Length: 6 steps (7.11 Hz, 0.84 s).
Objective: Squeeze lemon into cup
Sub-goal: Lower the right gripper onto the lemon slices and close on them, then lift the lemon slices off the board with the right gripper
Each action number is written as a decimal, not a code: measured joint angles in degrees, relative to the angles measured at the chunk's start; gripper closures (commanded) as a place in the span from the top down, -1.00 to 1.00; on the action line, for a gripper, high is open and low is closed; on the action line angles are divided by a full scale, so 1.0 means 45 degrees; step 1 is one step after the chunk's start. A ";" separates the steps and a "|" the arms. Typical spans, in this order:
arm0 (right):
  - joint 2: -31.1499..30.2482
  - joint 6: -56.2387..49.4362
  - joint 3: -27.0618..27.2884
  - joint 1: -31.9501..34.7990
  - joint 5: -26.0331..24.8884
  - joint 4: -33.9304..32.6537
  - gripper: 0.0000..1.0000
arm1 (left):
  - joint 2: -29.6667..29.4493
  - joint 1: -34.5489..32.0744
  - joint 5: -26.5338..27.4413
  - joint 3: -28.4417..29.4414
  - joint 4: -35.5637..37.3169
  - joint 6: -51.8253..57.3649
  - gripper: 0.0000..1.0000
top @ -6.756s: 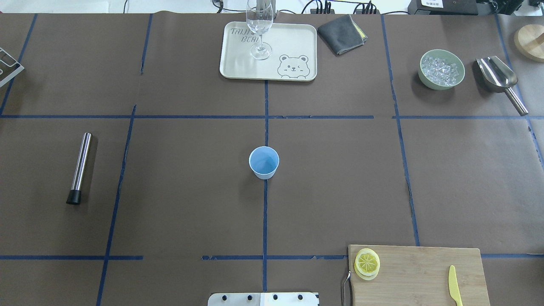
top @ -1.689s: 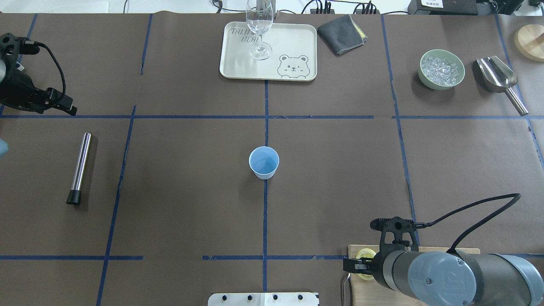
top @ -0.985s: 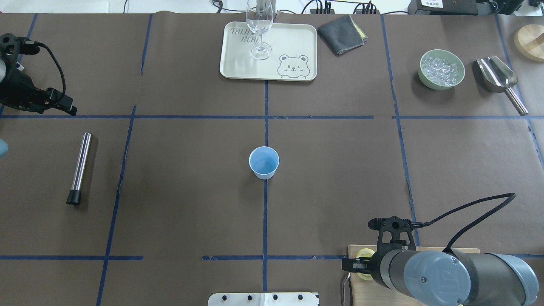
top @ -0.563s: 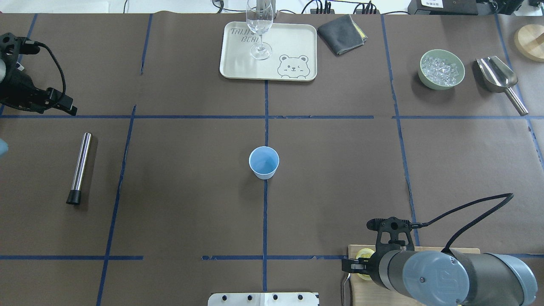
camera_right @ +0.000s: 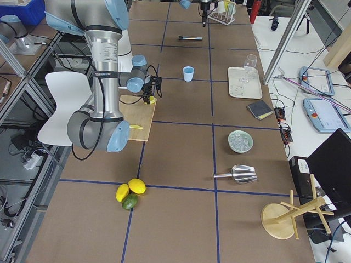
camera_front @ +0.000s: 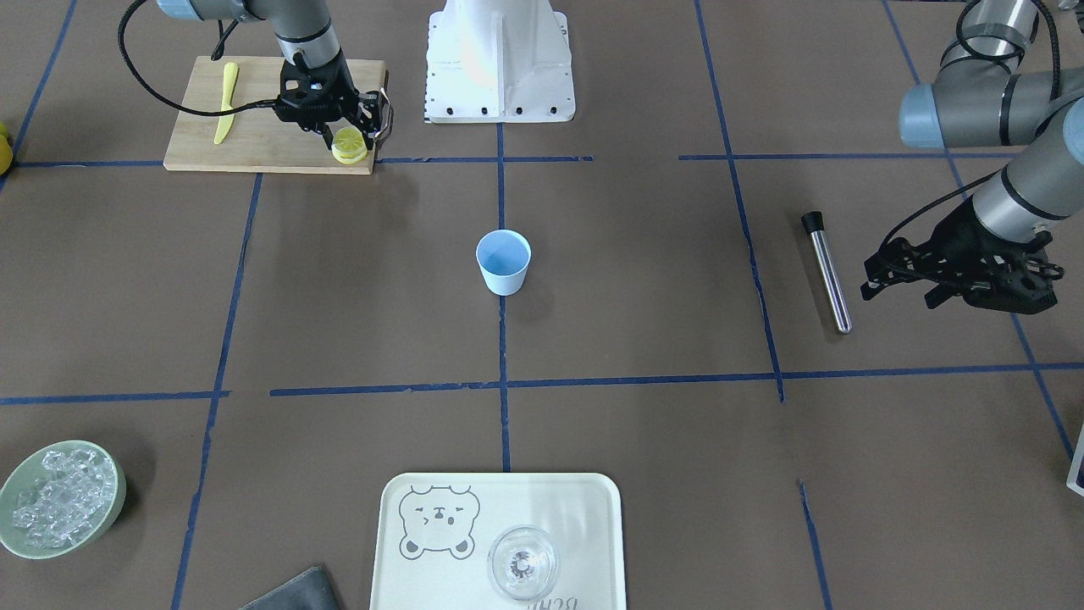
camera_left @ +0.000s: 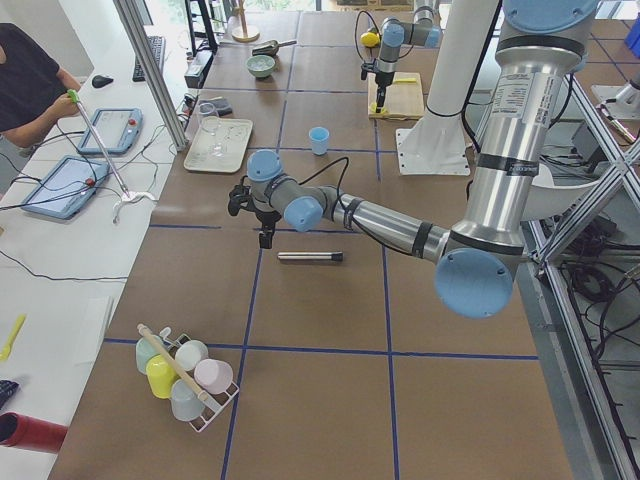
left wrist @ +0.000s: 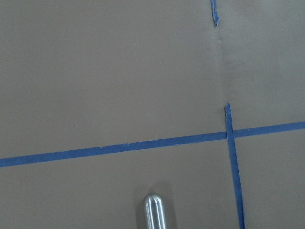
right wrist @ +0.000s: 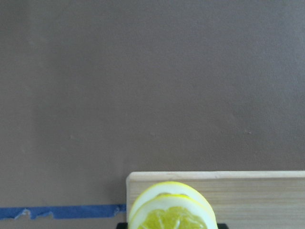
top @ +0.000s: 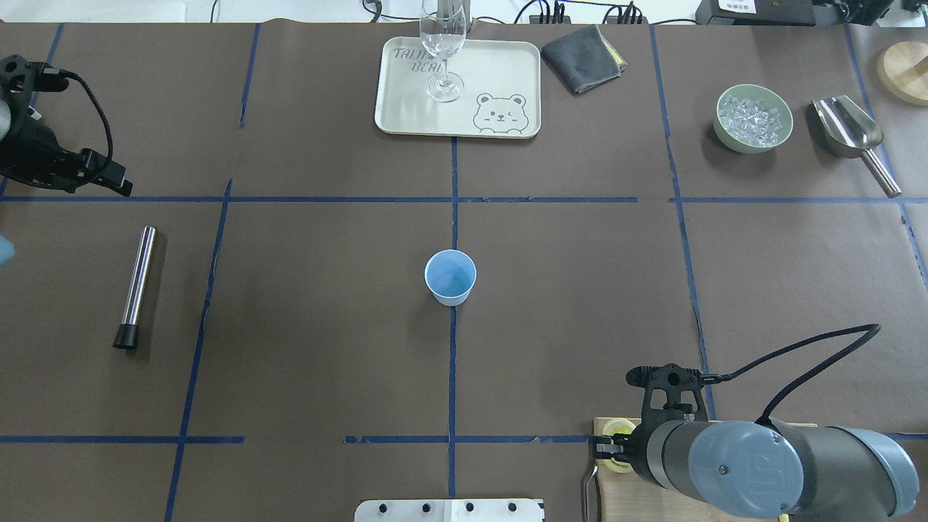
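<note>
Lemon slices (camera_front: 349, 151) lie in a small stack on the corner of a wooden cutting board (camera_front: 262, 140). The right claw (camera_front: 349, 135) stands straight over them, pointing down, with a finger on either side of the stack. I cannot tell whether those fingers press a slice or only flank it. The right wrist view has the stack at its bottom edge, two pale-rimmed rounds overlapping, with bare board beside them and brown table past the board's edge. A yellow plastic knife (camera_front: 224, 102) lies on the same board, well off to this claw's right.

The cup (camera_front: 503, 261), light blue and upright, stands well apart from the right claw, to its left and farther from the robot's base, on a blue tape line. Past the cup sits a cream tray (camera_front: 567, 508) with a clear glass (camera_front: 522, 563) on it. A green bowl of ice (camera_front: 117, 487) sits far ahead of the claw, to its right.

The left claw (camera_front: 881, 288) hangs above the table far to the cup's left; it is spread wide open. A steel rod (camera_front: 826, 271) with a black end lies near it, on the side toward the cup. Its rounded tip shows at the bottom of the left wrist view.
</note>
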 measured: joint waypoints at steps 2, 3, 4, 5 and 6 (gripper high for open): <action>-0.0045 0.0000 0.0090 0.0136 0.0010 -0.0003 -0.06 | -0.0007 -0.0002 0.0000 -0.0046 0.0000 -0.0051 1.00; -0.0098 0.0000 0.0208 0.0194 0.0026 -0.0007 -0.06 | -0.0006 -0.0006 0.0000 -0.0075 0.0000 -0.0068 1.00; -0.0135 0.0000 0.0328 0.0226 0.0035 -0.0015 -0.06 | -0.0007 -0.0006 0.0000 -0.0093 0.0001 -0.0075 1.00; -0.0150 0.0000 0.0415 0.0244 0.0039 -0.0020 -0.06 | -0.0007 -0.0007 0.0000 -0.0108 0.0000 -0.0083 1.00; -0.0155 0.0000 0.0515 0.0297 0.0049 -0.0026 -0.05 | -0.0007 -0.0010 0.0000 -0.0124 0.0000 -0.0092 1.00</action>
